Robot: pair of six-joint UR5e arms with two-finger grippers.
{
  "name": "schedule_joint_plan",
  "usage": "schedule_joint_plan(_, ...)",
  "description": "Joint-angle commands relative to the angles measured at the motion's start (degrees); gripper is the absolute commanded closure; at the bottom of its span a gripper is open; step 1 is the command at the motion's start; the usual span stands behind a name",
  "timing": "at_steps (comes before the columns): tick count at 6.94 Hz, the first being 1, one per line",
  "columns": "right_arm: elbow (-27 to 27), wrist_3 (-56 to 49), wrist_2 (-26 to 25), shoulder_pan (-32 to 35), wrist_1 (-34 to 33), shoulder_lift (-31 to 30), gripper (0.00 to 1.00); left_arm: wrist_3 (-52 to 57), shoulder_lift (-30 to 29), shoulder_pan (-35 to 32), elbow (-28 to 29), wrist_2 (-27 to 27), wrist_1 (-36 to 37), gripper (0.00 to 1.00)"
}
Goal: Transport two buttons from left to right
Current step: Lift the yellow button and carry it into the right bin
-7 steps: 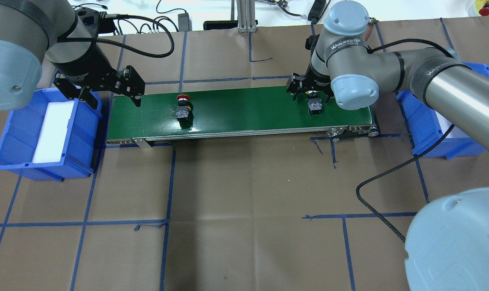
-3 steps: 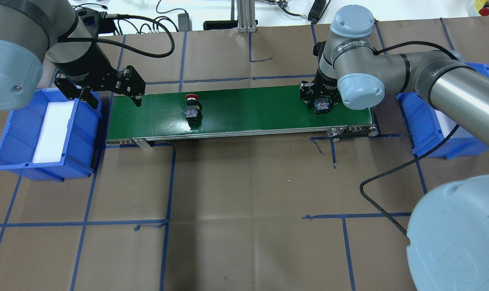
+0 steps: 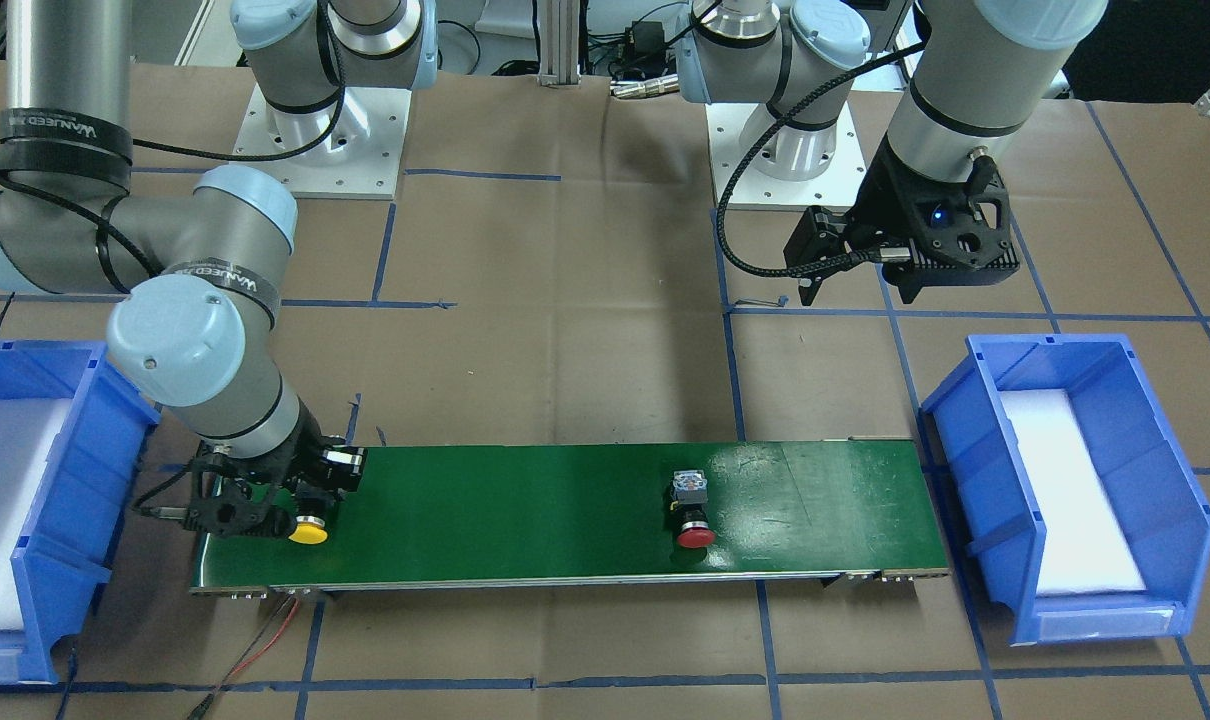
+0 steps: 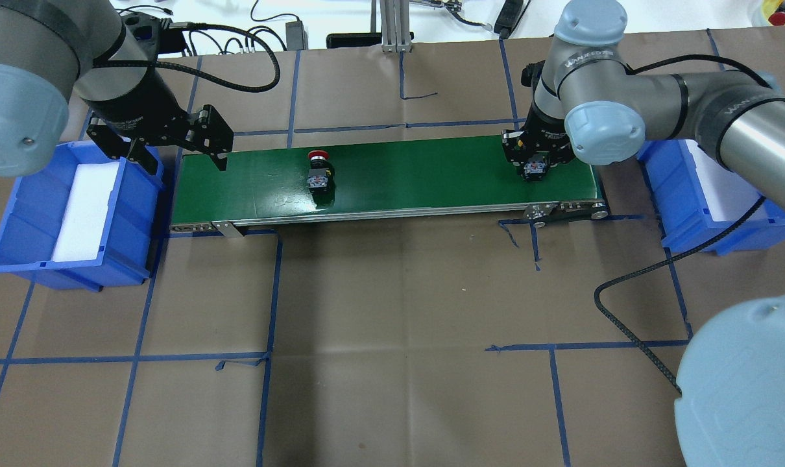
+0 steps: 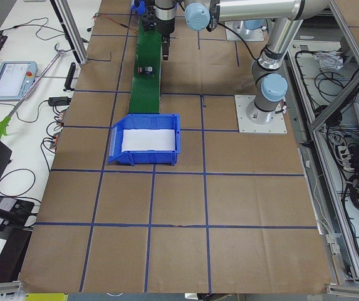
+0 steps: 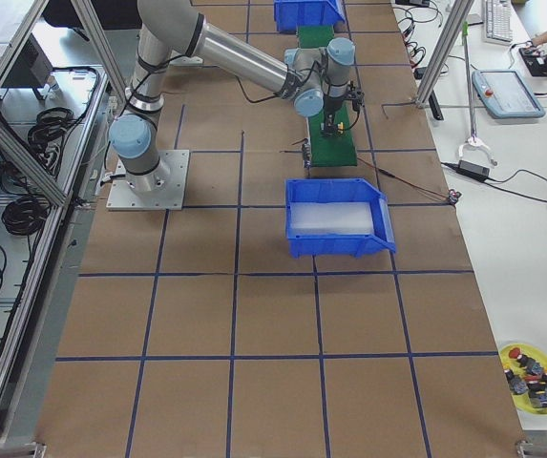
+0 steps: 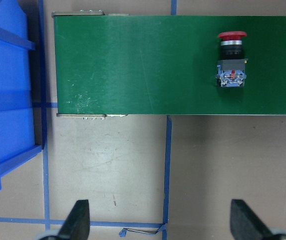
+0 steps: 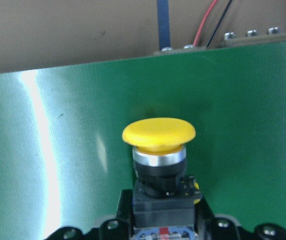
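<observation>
The yellow button lies on the green conveyor belt near its right end, its cap pointing to the far side. My right gripper is down on the belt and shut on its contact block; the cap shows in the right wrist view. The red button lies on the belt left of the middle, and shows in the left wrist view. My left gripper is open and empty above the belt's left end, apart from the red button.
A blue bin with white foam stands off the belt's left end, another blue bin off its right end. Brown paper with blue tape lines covers the table. The right arm's cable loops over the table's right front.
The red button has moved right along the belt. My right gripper has moved right and closed on the yellow button. The left gripper has not moved.
</observation>
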Motion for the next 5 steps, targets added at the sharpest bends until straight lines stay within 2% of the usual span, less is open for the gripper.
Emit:
schedule_joint_plan(1,-2.65,-6.59,0.19,-5.81,5.95,-5.63,0.97,0.00,0.00,0.00,0.00,-0.02,0.16,0.00)
schedule_joint_plan(3,-5.90,-20.45,-0.34,-15.99,7.93,-9.16,0.96,0.00,0.09,0.00,-0.09,-0.02,0.16,0.00)
schedule_joint_plan(4,-6.18,-27.57,-0.34,-21.87,7.49,-9.17,0.96,0.00,0.09,0.00,-0.09,-0.02,0.25,0.00)
schedule_joint_plan(5,-5.92,-30.17,-0.25,-26.63,7.49,-8.65,0.96,0.09,0.17,0.00,-0.09,-0.02,0.25,0.00)
